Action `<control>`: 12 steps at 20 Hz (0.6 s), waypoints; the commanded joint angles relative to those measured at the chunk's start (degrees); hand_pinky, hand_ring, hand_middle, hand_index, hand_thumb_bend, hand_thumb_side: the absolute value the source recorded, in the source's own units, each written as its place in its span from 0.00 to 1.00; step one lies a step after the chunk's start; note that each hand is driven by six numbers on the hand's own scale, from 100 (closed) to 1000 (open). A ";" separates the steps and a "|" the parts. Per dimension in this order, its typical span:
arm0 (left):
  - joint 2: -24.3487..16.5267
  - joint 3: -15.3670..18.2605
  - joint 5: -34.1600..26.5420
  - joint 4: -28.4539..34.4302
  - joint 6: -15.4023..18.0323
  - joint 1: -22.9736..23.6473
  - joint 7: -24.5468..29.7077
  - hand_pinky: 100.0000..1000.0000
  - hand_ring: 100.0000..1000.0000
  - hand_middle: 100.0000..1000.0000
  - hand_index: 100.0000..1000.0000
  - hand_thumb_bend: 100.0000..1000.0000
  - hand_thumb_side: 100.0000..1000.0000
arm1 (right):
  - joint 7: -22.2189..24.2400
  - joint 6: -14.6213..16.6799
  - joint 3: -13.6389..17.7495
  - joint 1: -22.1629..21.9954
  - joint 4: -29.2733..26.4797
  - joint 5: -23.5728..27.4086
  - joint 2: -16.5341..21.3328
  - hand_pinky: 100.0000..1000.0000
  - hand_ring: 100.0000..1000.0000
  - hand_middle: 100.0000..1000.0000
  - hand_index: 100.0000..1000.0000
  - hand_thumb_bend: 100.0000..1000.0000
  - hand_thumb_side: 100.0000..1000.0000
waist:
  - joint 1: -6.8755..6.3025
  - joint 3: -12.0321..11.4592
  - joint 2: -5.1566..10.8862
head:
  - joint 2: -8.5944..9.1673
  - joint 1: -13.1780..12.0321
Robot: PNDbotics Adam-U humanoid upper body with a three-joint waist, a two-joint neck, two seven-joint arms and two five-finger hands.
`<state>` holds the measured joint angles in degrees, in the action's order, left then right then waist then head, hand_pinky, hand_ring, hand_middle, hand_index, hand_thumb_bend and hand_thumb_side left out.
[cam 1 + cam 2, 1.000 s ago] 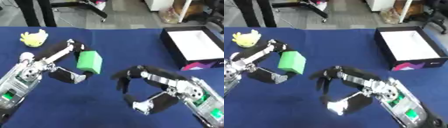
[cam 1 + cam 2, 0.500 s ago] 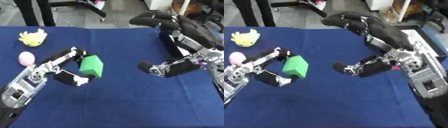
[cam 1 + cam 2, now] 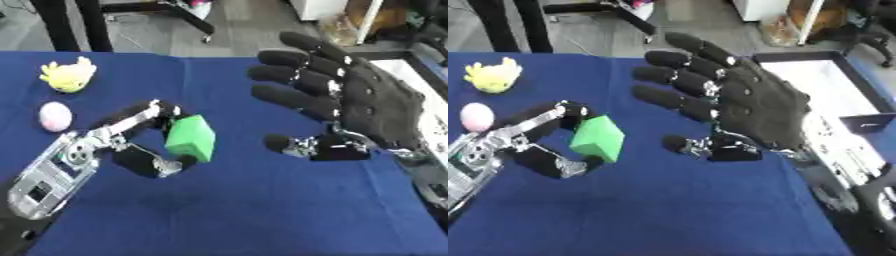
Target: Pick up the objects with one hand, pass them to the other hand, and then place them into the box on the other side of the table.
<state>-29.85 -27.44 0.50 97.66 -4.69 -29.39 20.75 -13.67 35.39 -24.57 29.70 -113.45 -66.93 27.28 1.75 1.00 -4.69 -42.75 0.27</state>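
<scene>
Risk lies in the handover: left hand (image 3: 83,155) pinches the green foam block (image 3: 191,138), apparently by its edges; right hand (image 3: 363,107), fingers spread, could knock it loose.

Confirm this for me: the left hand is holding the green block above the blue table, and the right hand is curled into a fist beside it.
Not quite. The right hand is not a fist: its fingers are spread straight and open, fingertips toward the green block, as the left eye view shows. The rest stands: the left hand pinches the block over the blue table.
</scene>
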 commanded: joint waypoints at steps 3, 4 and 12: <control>-0.05 -0.11 -2.89 2.09 -1.41 -1.89 0.58 0.43 0.34 0.22 0.52 0.00 0.00 | -2.06 0.21 -0.65 1.15 -1.14 -1.75 1.58 0.98 0.90 0.88 0.99 0.37 0.13 | -0.03 -0.11 0.70 | -0.13 0.39; 0.07 -0.21 -3.21 2.32 -1.58 -2.15 0.71 0.43 0.34 0.22 0.52 0.00 0.00 | -2.11 0.45 -0.83 1.28 -1.14 -1.73 1.65 0.98 0.90 0.88 0.99 0.36 0.13 | -0.02 -0.12 0.71 | -0.15 0.43; 1.17 -0.86 -3.83 4.05 -1.54 -4.26 1.14 0.44 0.34 0.22 0.53 0.00 0.00 | -0.87 1.99 -1.96 1.77 -1.14 1.54 1.72 0.97 0.88 0.87 0.99 0.34 0.14 | 0.12 -0.15 0.78 | -0.36 0.49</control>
<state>-28.56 -28.53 -3.05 100.47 -6.26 -32.51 21.76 -14.83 37.10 -26.84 30.41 -113.45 -66.22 27.68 1.90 0.87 -4.69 -42.80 0.60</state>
